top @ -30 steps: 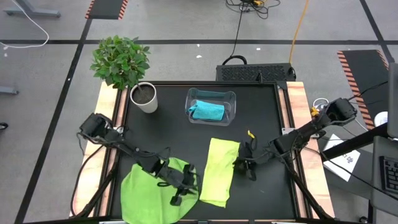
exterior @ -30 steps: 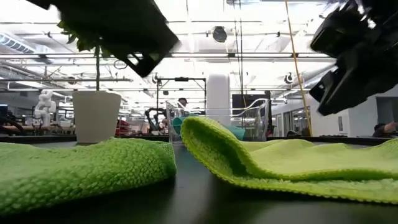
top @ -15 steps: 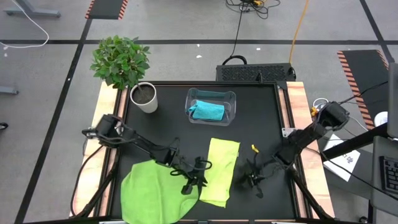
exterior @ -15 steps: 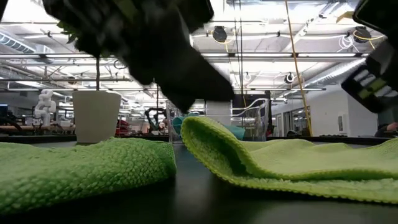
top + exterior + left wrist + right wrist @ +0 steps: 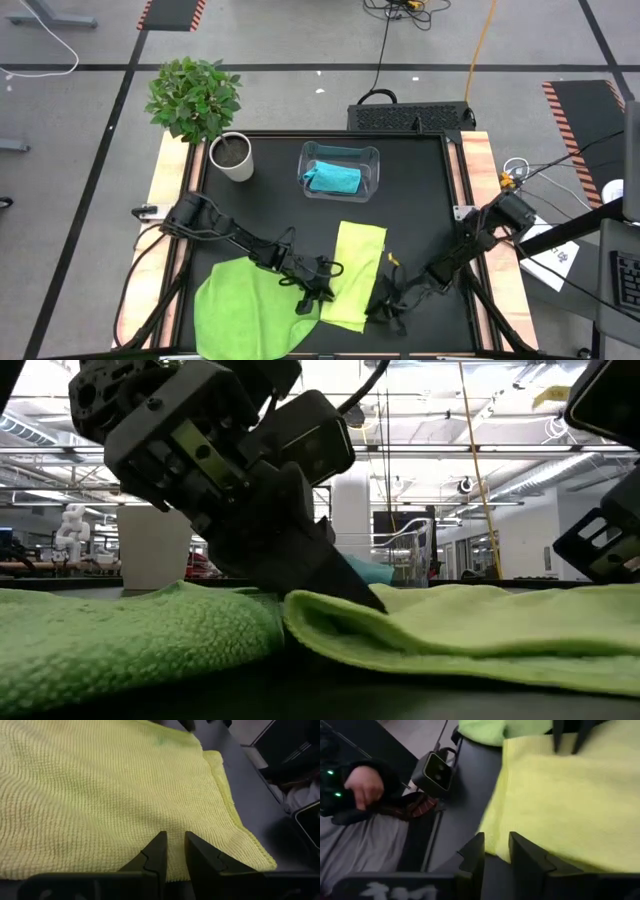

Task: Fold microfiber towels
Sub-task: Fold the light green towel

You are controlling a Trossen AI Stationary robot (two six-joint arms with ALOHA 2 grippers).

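Overhead and wrist views of a towel-folding task, read left to right with the pale yellow-green towel [image 5: 353, 275] as landmark. Far left of it and toward the table's back stands the potted plant [image 5: 208, 115]; immediately left of it, with the edges touching or overlapping, lies the bright green towel [image 5: 245, 310], not yet folded. The left gripper [image 5: 318, 293] sits on the seam between the two cloths, at the landmark's near-left edge; its wrist view shows the fingers [image 5: 155, 857] drawn nearly together with a narrow gap, tips resting on the weave but no fold of cloth visibly pinched. Behind the landmark, the clear plastic bin [image 5: 340, 170] holds the turquoise blue towel [image 5: 332, 178]. At the landmark's near-right edge the right gripper [image 5: 385, 305] hovers low, fingers [image 5: 472, 855] slightly apart and straddling the hem, gripping nothing. Risks, as judged: the left gripper could catch the bright green towel along with the landmark, because the edges meet there, and drag both; either gripper may seize only the upper layer of the already doubled cloth, opening it instead of folding; uneven lifts from the two corners would skew the fold; narrow finger gaps may slide off the thick pile
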